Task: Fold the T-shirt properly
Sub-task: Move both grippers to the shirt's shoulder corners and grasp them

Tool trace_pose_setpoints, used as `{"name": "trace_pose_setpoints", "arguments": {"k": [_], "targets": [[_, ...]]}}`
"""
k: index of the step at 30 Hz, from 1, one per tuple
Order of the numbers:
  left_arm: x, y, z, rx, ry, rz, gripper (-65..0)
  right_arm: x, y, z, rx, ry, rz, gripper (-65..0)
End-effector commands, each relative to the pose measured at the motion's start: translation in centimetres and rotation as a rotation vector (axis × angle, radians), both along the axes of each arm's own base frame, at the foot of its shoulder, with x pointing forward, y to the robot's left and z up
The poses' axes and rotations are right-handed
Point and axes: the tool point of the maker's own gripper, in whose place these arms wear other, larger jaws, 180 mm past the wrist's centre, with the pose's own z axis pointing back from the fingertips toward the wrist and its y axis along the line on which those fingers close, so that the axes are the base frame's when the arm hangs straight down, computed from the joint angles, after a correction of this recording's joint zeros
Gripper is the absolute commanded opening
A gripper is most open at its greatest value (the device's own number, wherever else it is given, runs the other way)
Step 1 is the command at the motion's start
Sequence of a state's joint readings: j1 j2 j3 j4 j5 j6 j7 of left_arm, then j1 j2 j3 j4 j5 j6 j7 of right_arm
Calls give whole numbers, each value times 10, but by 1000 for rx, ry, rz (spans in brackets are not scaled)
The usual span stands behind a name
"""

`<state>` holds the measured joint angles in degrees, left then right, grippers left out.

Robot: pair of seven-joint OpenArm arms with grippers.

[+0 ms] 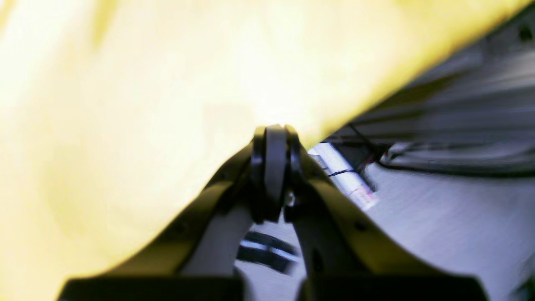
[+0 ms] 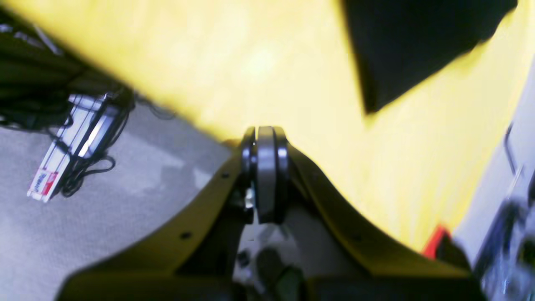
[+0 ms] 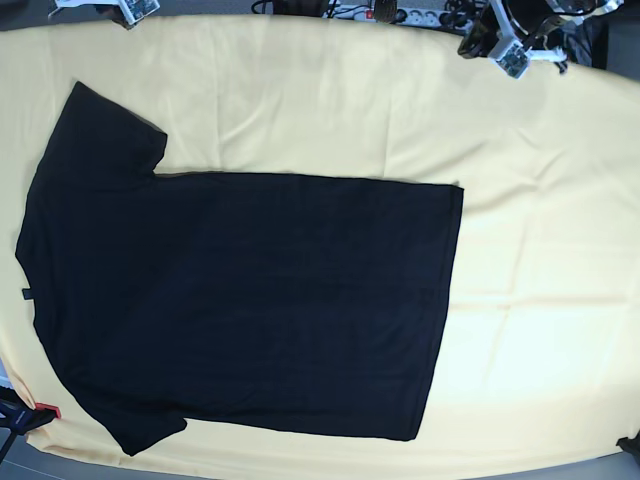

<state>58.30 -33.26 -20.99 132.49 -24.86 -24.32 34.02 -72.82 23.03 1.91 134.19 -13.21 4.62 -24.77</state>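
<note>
The black T-shirt (image 3: 250, 300) lies spread flat, plain side up, on the pale yellow cloth (image 3: 540, 300). Its collar end is at the left with a small label (image 3: 27, 293), and its hem is at the right. One sleeve corner also shows in the right wrist view (image 2: 418, 42). My right gripper (image 2: 264, 138) is shut and empty, over the cloth's edge and apart from the shirt. My left gripper (image 1: 274, 138) is shut and empty at the cloth's edge (image 1: 167, 104), with no shirt in its view. Neither gripper shows clearly in the base view.
Grey floor lies beyond the cloth's edge in both wrist views. A white power strip with cables (image 2: 71, 154) lies there and also shows in the left wrist view (image 1: 347, 175). A small red part (image 3: 45, 410) sits at the near left corner. Robot gear (image 3: 510, 40) stands at the far edge.
</note>
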Motion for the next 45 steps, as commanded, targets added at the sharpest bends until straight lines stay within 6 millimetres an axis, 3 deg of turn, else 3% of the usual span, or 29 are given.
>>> {"name": "trace_pose_setpoints", "arguments": {"k": [1, 6, 13, 17, 19, 21, 30, 34, 44, 45], "targets": [[12, -3, 10, -18, -59, -22, -650, 15, 2, 7, 17, -48, 10, -650], [53, 8, 19, 5, -208, -174, -650, 67, 19, 17, 114, -167, 61, -650], [112, 19, 40, -39, -366, -335, -645, 117, 31, 38, 146, -307, 128, -650], [137, 21, 27, -31, -369, -342, -473, 130, 25, 30, 147, -317, 118, -650], [143, 16, 15, -16, -355, -391, -395, 134, 22, 25, 143, -317, 109, -650], [148, 8, 3, 7, -351, -452, -363, 135, 20, 23, 141, -313, 105, -650], [170, -3, -42, 225, -356, -697, -363, 135, 21, 23, 144, -316, 107, -650], [197, -4, -42, 311, -430, -708, -363, 135, 21, 23, 144, -316, 107, -650], [245, -16, -25, 308, -509, -660, -364, 134, 18, 21, 130, -302, 101, -650], [247, -17, -24, 301, -512, -655, -369, 134, 18, 21, 130, -302, 101, -625]]}}
